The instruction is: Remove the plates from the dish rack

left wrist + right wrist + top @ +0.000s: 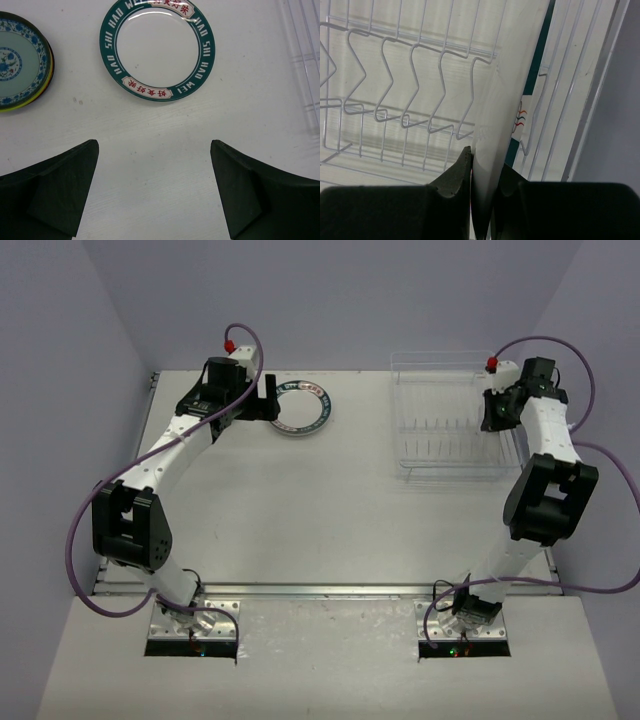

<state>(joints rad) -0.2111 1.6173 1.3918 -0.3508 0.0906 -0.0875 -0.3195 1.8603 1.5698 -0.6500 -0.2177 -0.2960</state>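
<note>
White with a green rim, a plate (505, 100) stands upright at the right end of the dish rack (445, 472), far right on the desk (300, 520), pinched between the right jaws. The left jaws gape wide above the desk, near a second green-rimmed plate (157, 50) that lies flat beside a stack of plates (20, 65).

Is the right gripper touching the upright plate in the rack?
Touching: right wrist view shows the right gripper shut on the white, green-rimmed plate, no gap.

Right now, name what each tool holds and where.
The right tool pinches an upright plate by its edge in the dish rack; left tool holds nothing.
</note>
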